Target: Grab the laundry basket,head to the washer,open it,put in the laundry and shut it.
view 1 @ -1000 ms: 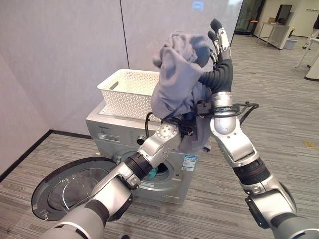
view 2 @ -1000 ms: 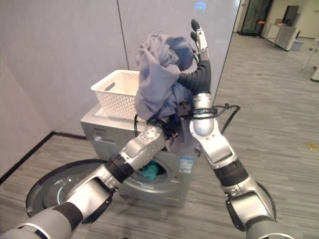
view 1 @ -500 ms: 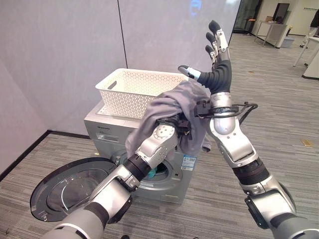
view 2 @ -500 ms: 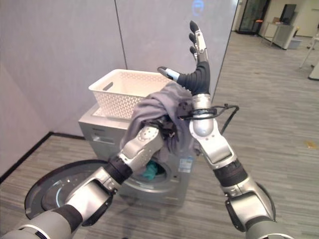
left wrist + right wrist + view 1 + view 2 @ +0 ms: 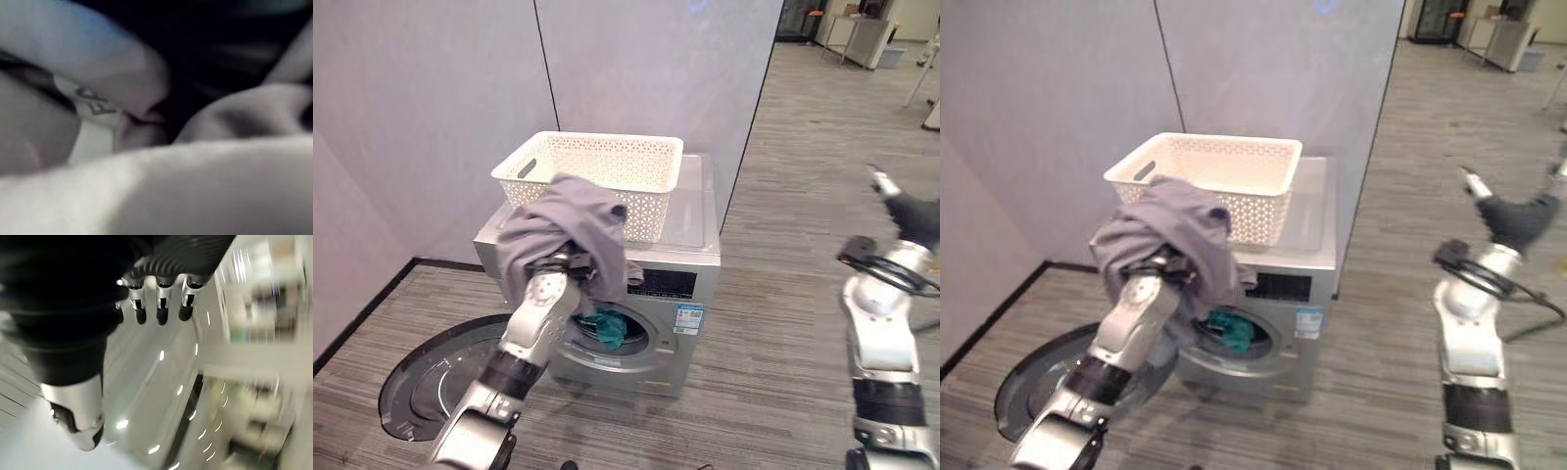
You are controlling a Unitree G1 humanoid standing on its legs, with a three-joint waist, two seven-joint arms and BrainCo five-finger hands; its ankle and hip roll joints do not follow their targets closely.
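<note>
Cloth at the washer mouth

Eye views: grey cloth (image 5: 563,230) drapes over the left hand (image 5: 1157,264), fingers buried, grip impossible to tell. It hangs at 10 o'clock of the washer (image 5: 680,250) opening, below the basket (image 5: 597,176).
Left wrist view: soft, limp folds; best bunched mid-cloth.
Right wrist view: right hand (image 5: 157,296) released, fingers straight.

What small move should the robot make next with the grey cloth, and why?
Probably lower the left arm and push the grey cloth into the washer's round opening. The cloth is draped over the left hand, just above the opening; the door lies open, and a teal garment sits inside. The right hand is off to the side.
</note>
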